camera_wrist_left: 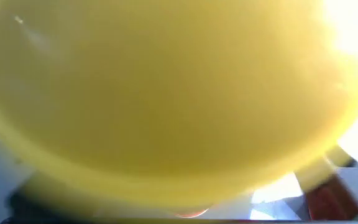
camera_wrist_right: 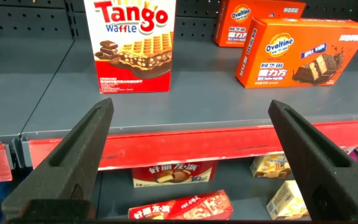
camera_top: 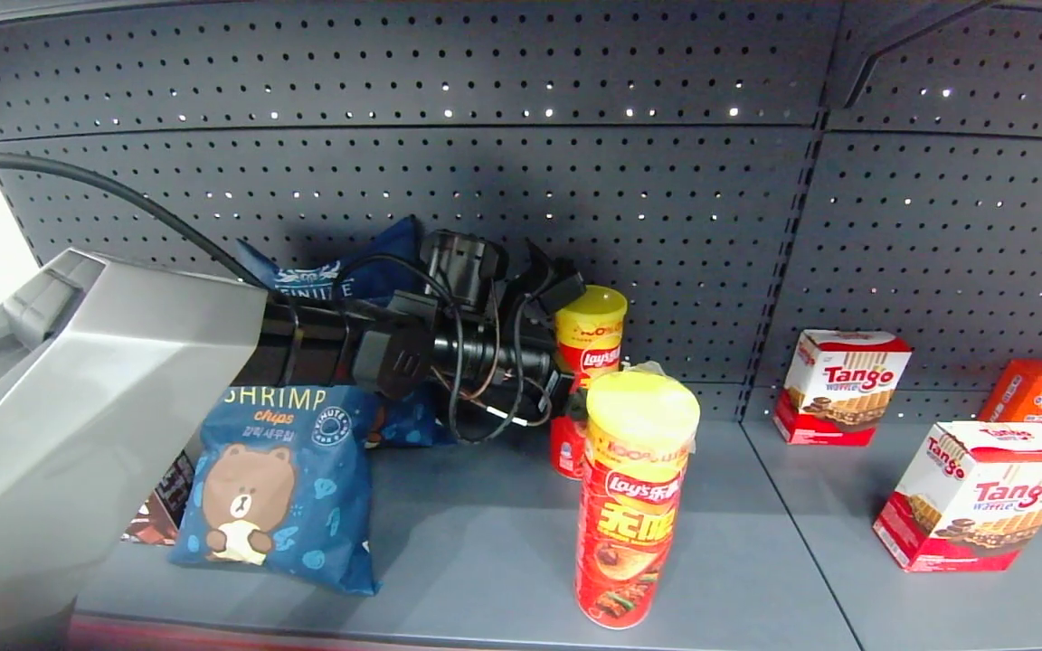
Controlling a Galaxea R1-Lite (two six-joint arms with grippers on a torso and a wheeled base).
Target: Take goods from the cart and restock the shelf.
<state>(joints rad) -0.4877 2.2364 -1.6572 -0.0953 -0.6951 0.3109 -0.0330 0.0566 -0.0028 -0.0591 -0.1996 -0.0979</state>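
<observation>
Grey metal shelf [camera_top: 485, 542] with a dark pegboard back, partly stocked with snacks.

Head view: the left gripper [camera_top: 563, 394] sits right up against the rear red cardboard chip tube [camera_top: 592, 339] by the back wall, but it's not clamped on. A second red chip tube [camera_top: 631, 506] with a yellow plastic lid stands upright near the front, with a blue shrimp chips bag [camera_top: 277, 479] off to the left and white-and-red waffle boxes [camera_top: 982, 493] to the right. Left wrist view: a yellow lid [camera_wrist_left: 166, 93], super close. Right wrist view: the right gripper [camera_wrist_right: 191, 106] is spread wide with nothing in it, facing a waffle box [camera_wrist_right: 132, 43] and an orange cardboard box [camera_wrist_right: 297, 53].
</observation>
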